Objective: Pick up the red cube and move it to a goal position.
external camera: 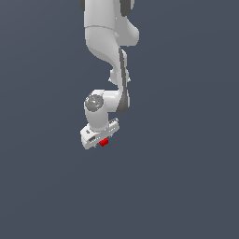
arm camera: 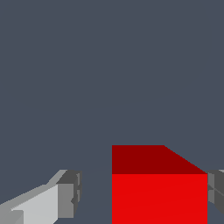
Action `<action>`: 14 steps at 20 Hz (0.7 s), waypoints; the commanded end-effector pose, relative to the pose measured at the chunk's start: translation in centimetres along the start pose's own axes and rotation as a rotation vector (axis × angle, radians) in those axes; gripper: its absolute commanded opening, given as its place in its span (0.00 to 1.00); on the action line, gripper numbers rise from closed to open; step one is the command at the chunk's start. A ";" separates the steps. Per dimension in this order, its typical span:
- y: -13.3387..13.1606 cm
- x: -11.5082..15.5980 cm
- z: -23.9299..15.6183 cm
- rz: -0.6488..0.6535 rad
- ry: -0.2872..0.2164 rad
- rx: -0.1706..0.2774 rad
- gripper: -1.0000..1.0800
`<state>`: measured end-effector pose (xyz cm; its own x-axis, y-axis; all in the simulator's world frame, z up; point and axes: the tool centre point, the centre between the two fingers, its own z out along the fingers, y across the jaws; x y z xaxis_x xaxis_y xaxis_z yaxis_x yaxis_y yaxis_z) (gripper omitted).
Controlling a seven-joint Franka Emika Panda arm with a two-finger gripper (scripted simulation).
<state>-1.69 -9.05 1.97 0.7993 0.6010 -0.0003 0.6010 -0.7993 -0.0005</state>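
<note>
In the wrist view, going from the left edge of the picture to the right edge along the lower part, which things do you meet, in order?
Light grey finger with its darker pad, then a gap of bare dark background, then the red cube, then the other finger's pad at the right edge, close against the cube's side.

No readable text, labels or signs.

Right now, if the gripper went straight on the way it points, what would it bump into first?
The gripper has the red cube between its fingers, one finger touching it, the other apart. Past that, only plain dark grey shows, so the way looks free, though depth is hard to judge.
</note>
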 end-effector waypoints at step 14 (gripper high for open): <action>0.0 0.1 -0.3 -0.001 0.000 0.000 0.00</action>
<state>-1.70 -9.02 2.07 0.7990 0.6014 -0.0008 0.6014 -0.7990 -0.0008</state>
